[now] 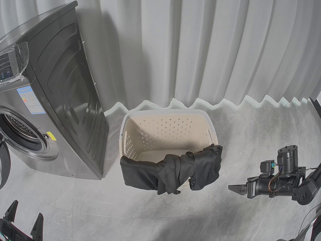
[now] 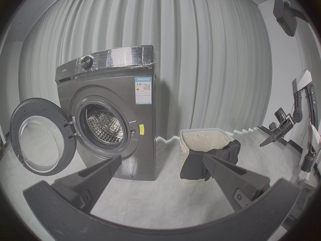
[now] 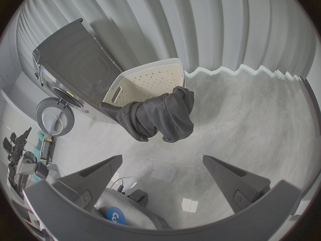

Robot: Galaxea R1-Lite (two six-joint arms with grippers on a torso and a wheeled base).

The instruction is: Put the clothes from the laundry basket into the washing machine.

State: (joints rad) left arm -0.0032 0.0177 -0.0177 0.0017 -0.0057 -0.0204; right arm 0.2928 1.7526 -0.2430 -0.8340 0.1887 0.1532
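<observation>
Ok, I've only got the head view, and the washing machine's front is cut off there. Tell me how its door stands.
Observer: The door is swung wide open, hinged on the side away from the laundry basket.
Operator: Check the drum.
Observer: The drum shows bare metal, with no clothes in the part I can see.
Operator: Now the right gripper. I only see it side-on.
Observer: The right gripper is open with nothing between its fingers. The dark garment draped over the basket rim lies ahead of it.
</observation>
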